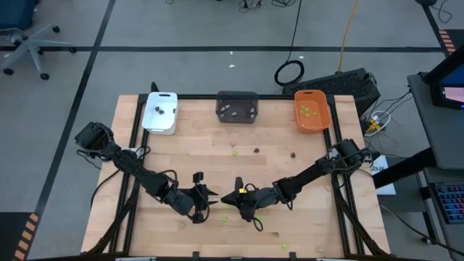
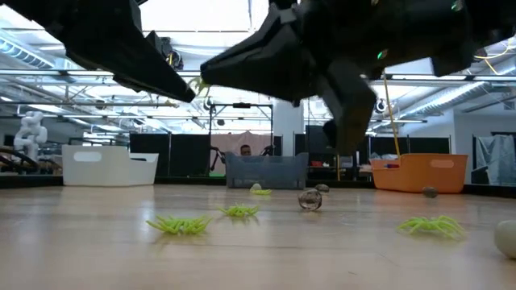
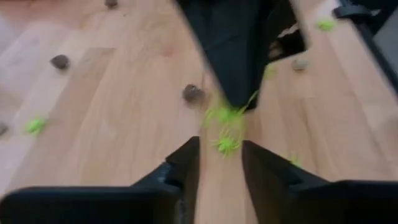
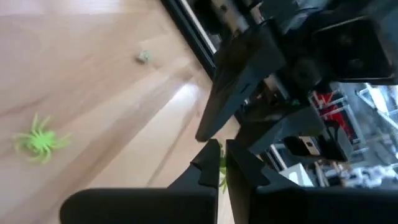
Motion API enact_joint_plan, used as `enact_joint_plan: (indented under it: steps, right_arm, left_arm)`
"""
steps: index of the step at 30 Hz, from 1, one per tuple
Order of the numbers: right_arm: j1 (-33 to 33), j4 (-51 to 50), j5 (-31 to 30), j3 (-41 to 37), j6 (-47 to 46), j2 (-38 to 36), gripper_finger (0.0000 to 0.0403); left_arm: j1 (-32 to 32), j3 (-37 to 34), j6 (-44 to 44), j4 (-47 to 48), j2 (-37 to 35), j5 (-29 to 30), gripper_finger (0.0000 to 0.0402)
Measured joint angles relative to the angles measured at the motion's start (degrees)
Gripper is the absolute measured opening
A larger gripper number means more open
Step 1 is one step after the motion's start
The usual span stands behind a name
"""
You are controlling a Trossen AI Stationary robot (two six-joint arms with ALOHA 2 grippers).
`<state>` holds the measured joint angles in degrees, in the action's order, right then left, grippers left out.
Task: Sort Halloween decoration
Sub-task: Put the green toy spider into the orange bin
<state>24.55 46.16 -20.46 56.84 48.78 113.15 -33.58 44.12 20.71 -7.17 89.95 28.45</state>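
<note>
From above, the left gripper [image 1: 201, 194] and the right gripper [image 1: 241, 197] meet near the front middle of the wooden table [image 1: 188, 145], tips close together. Well beyond them stand a white tray [image 1: 160, 112], a dark grey tray [image 1: 238, 106] and an orange tray [image 1: 312, 110], each holding small pieces. Dark pieces [image 1: 257, 150] and a green piece [image 1: 234, 153] lie between grippers and trays.

At table height, lime green spiders [image 2: 179, 225] lie below the dark arms, with another green spider [image 2: 431, 226] off to the side and a round dark piece [image 2: 310, 200] farther back. A person shows behind the grey tray.

The left wrist view shows the left gripper's fingers [image 3: 186, 165] spread, a green spider [image 3: 226, 142] just ahead between them, and a dark piece [image 3: 193, 94] beyond.

The right wrist view shows the right gripper's fingers [image 4: 244, 167] pressed together, pinching a green spider's leg [image 4: 221, 163]; another green spider [image 4: 38, 140] lies well aside.
</note>
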Motion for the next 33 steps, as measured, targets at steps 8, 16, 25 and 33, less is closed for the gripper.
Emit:
enact_joint_plan:
  steps: [8, 16, 25, 33]
  right_arm:
    - [0.8, -11.0, -2.1, 0.0, -14.3, -4.6, 0.0000]
    - [0.6, -21.0, 2.0, 0.0, -38.9, -9.6, 0.0000]
    - [0.4, -25.5, 16.2, -0.1, -62.1, -11.4, 0.0000]
    - [-0.2, -21.7, 15.8, -0.1, -68.3, -11.4, 0.0000]
  left_arm:
    - [-3.4, 0.0, 3.4, 11.0, -2.6, 8.9, 0.0184]
    - [-5.1, -2.0, 6.0, 19.5, -2.9, 23.7, 0.0184]
    - [-5.1, -5.2, 7.1, 14.4, -2.9, 24.2, 0.0184]
    - [-5.1, -5.2, 6.9, 12.2, -2.9, 24.2, 0.0184]
